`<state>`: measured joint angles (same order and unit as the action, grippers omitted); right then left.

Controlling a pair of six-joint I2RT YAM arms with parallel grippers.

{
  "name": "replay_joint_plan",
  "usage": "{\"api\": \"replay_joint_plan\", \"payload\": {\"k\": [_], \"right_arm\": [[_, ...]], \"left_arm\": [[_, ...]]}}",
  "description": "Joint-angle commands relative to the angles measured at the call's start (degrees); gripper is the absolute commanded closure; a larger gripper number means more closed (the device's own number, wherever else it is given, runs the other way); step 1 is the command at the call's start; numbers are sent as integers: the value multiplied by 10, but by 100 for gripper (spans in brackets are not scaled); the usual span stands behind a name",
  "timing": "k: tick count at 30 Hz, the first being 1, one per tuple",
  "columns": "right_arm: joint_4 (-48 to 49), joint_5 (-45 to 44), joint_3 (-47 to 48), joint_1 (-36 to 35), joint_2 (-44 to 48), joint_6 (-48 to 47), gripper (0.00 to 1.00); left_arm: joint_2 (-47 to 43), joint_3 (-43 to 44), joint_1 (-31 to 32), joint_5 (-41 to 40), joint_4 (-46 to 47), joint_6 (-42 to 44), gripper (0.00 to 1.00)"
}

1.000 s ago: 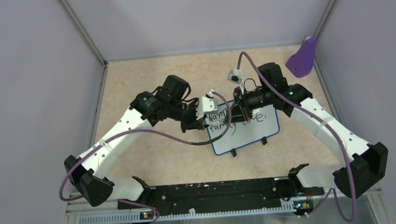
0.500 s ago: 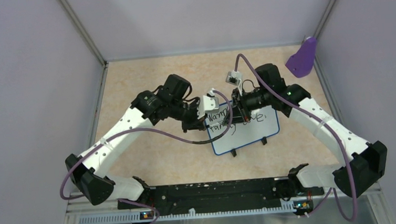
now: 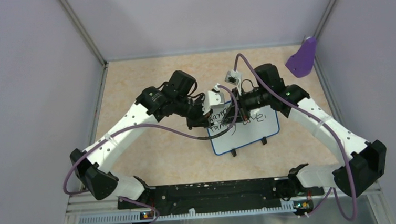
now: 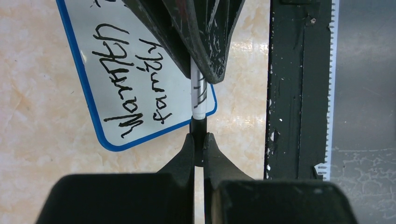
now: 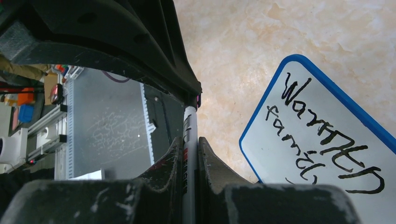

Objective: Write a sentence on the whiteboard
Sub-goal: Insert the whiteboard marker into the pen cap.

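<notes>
The whiteboard (image 3: pixel 250 132) lies flat on the table, right of centre, blue-rimmed, with its two black feet on the near edge. The sentence (image 3: pixel 233 121) is in black marker; "Warmth" over "family" shows in the left wrist view (image 4: pixel 135 84) and the right wrist view (image 5: pixel 322 126). A white marker (image 5: pixel 189 140) is held over the board's left part. My right gripper (image 5: pixel 189 142) is shut on its barrel. My left gripper (image 4: pixel 199 137) is shut on its black cap end (image 4: pixel 199 128), facing the right gripper (image 3: pixel 236 111) tip to tip. The left gripper (image 3: pixel 209 120) shows from above.
A purple scoop-shaped object (image 3: pixel 302 57) leans at the far right corner. Purple walls close in the table on three sides. A black rail (image 3: pixel 212 192) runs along the near edge, also in the left wrist view (image 4: pixel 299 93). Purple cables hang over the board.
My left arm has moved slightly right, its gripper still shut on the marker held by the right gripper. The right gripper shifted slightly. The board has not moved.
</notes>
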<state>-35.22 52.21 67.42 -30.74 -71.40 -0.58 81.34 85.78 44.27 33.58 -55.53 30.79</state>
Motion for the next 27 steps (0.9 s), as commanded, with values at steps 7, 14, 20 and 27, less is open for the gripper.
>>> {"api": "replay_joint_plan", "payload": {"k": [7,14,20,27], "right_arm": [[87,16,-29,-17,-9,51,100],[93,28,-28,-20,-9,61,100],[103,69,-25,23,-7,77,100],[140,80,-23,52,0,114,100]], "left_arm": [[42,73,47,5,63,-66,100],[49,77,63,0,100,-91,100],[38,106,48,-8,92,-110,91],[12,111,-20,63,107,-136,37]]}}
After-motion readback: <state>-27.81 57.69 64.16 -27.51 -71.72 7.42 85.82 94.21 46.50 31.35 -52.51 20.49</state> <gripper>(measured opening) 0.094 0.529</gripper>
